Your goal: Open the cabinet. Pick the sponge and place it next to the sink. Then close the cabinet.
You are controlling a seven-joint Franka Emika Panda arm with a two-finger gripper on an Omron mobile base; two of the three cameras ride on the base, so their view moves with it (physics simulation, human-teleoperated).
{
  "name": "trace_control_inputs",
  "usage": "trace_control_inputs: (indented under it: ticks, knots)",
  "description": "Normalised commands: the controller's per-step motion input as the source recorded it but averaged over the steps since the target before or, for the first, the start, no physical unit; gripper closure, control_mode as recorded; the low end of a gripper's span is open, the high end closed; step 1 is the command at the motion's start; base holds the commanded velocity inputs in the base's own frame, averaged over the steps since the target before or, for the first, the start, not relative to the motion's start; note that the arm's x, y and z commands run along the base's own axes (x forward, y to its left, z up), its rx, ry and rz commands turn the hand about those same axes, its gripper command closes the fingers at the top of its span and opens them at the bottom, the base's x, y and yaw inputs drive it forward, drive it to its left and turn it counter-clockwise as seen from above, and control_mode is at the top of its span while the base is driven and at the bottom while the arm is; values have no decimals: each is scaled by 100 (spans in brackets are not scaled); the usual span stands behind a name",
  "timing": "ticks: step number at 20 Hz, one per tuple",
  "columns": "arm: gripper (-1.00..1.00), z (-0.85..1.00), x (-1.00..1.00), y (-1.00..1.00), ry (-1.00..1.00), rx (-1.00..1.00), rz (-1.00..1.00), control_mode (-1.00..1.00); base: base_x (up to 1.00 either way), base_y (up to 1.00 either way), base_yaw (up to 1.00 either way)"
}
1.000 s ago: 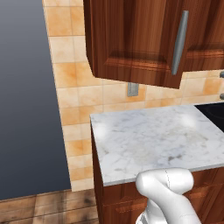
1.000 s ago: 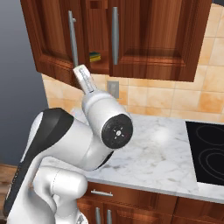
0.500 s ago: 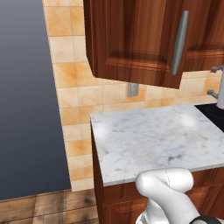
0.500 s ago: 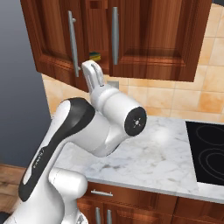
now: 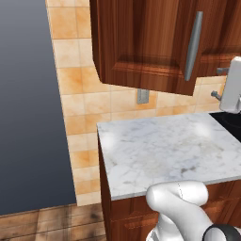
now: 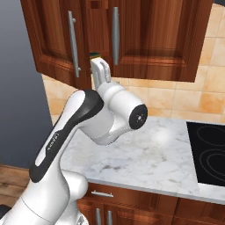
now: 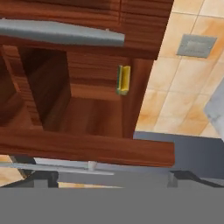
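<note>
The robot's smooth, round white arm looks like fat, shiny tubes joined together. A black band curves along its side with small grey letters on it. One round white joint has a black circle with a tiny dot in the middle.

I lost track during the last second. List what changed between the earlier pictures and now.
The arm's elbow swung to the right across the right base view, and the gripper moved right from the left door's handle to the gap between the cabinet doors. Nothing was grasped or released. The sponge sits inside, the doors, counter and stovetop unchanged.
</note>
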Motion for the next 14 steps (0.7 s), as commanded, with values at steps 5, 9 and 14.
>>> trace_control_inputs:
  ticks: [5,9,14]
  knots:
    - [-100,0,43,0,2,5,5,-100,0,0,0]
    - [-100,0,33,0,1,4,6,-100,0,0,0]
    - [-100,-6,29,1,1,4,8,-100,0,0,0]
